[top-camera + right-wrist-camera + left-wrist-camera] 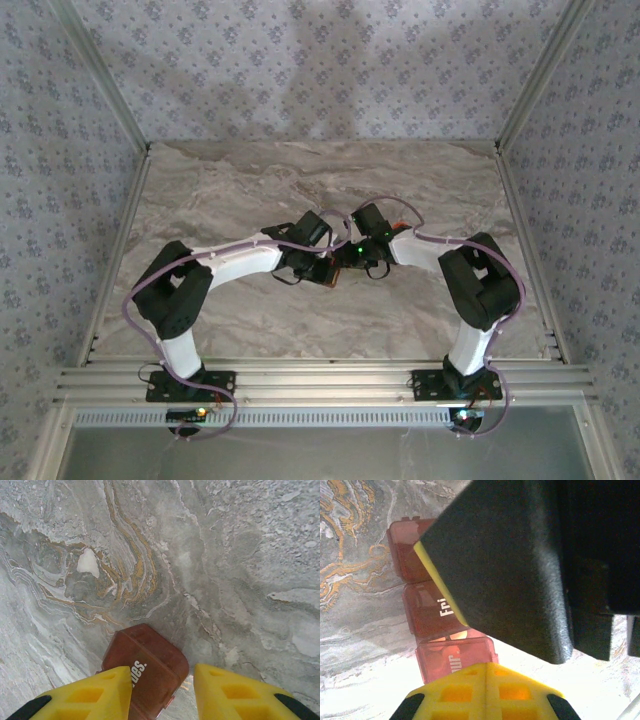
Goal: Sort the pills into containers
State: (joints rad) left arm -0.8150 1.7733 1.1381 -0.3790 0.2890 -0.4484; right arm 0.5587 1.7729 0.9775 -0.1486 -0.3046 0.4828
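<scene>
The containers [427, 612] are a reddish-brown translucent strip of lidded cells lying on the marble; "Fri" and "Thur" lids show, with orange shapes glowing through the Thur cell [432, 655]. My left gripper [485, 664] is shut, its yellow fingertips pressed together just over the Thur cell's edge. In the right wrist view the "Tues." end of the containers [155, 655] lies between the fingers of my right gripper [162, 672], which is part shut: its left finger [95, 692] overlaps the lid, while its right finger [235, 692] stands clear of it. From above, both grippers [325, 268] [357, 262] meet mid-table.
The right arm's black body [520, 570] hangs close over the Fri cell in the left wrist view. Bare marble table [250, 190] surrounds the strip. Metal rails [320, 385] run along the near edge, and patterned walls [320, 60] close in the sides.
</scene>
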